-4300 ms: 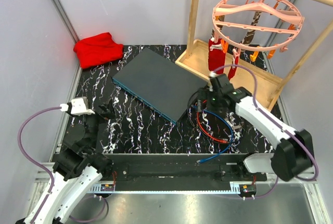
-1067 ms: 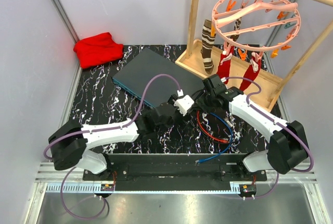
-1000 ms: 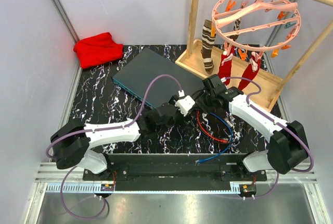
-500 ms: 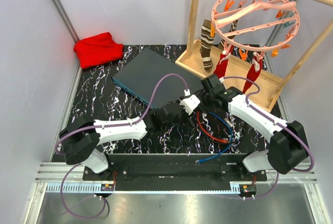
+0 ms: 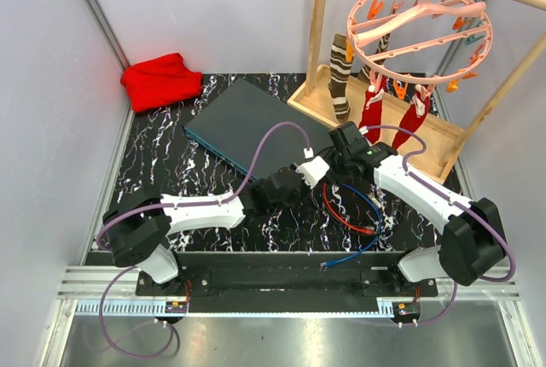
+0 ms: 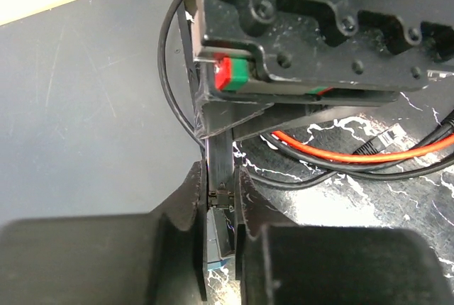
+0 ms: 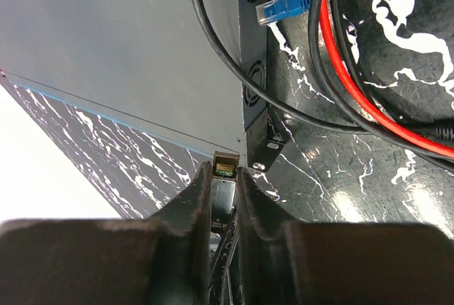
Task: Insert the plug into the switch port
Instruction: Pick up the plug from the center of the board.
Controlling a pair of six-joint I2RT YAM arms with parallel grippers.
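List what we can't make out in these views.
- Sockets on the switch: too small from the top; wrist views miss the front.
- Cable behind the plug: hidden between the right gripper fingers, right wrist view.
- Where the left gripper grips, top view: lost in dark clutter where arms meet.

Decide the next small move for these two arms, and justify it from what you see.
Probably open the right gripper. Its jaws and those of the left gripper both pinch the black plug beside a corner of the switch, at the end of its teal socket edge. Letting go should leave the left arm free to carry the plug round to a port.
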